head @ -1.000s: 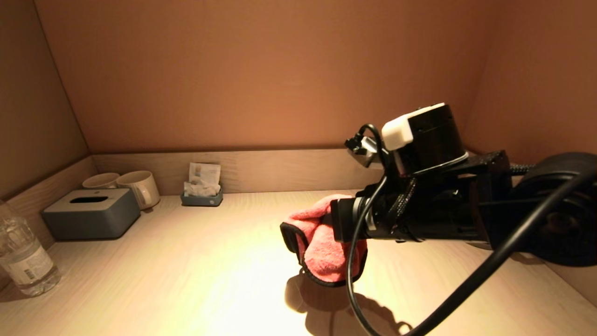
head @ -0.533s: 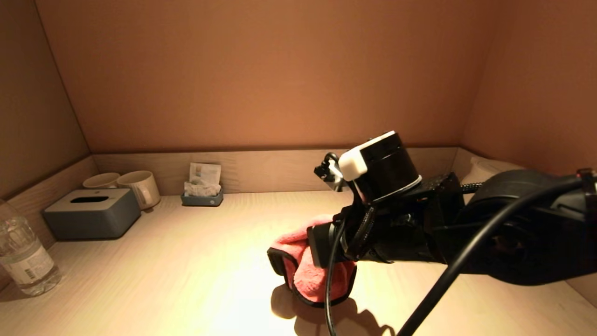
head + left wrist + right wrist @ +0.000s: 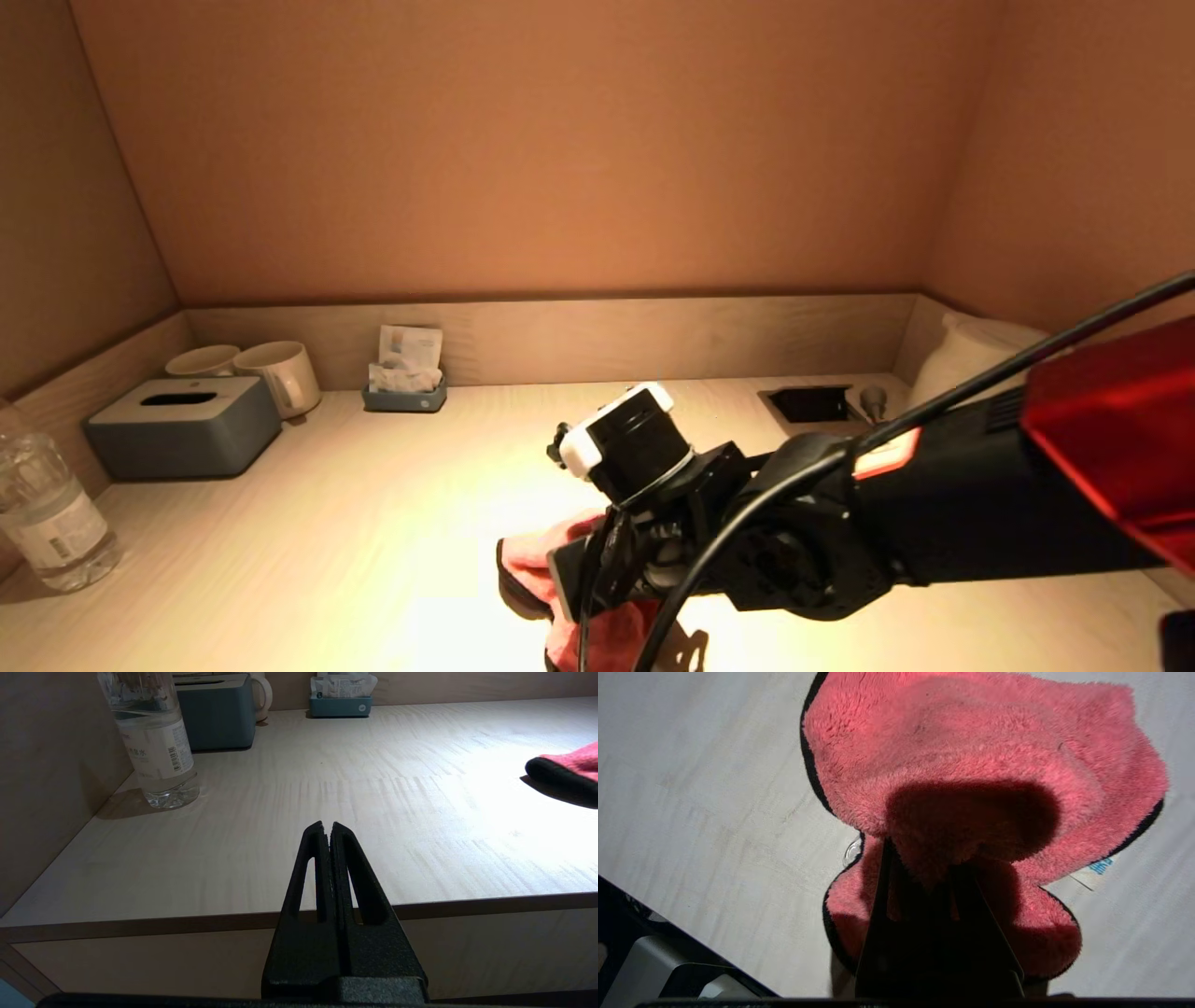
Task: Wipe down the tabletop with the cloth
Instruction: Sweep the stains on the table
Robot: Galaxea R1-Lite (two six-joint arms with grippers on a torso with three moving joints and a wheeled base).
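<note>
A pink cloth (image 3: 532, 565) with a black hem hangs bunched just above the light wooden tabletop (image 3: 308, 532) near its front edge, right of centre. My right gripper (image 3: 924, 868) is shut on the pink cloth (image 3: 971, 765) and is lowering it toward the table; the cloth covers the fingertips. In the head view the wrist hides most of the cloth. The cloth's edge (image 3: 567, 767) also shows in the left wrist view. My left gripper (image 3: 327, 826) is shut and empty, parked in front of the table's front edge at the left.
A water bottle (image 3: 42, 518) stands at the front left. A grey tissue box (image 3: 182, 425), two mugs (image 3: 275, 373) and a sachet holder (image 3: 404, 383) line the back left. A socket recess (image 3: 810, 403) and a white object (image 3: 971, 355) sit at the back right. Walls enclose three sides.
My right arm has drawn the cloth toward the front edge of the table and slightly left, lowering it; the socket recess at the back right is now uncovered.
</note>
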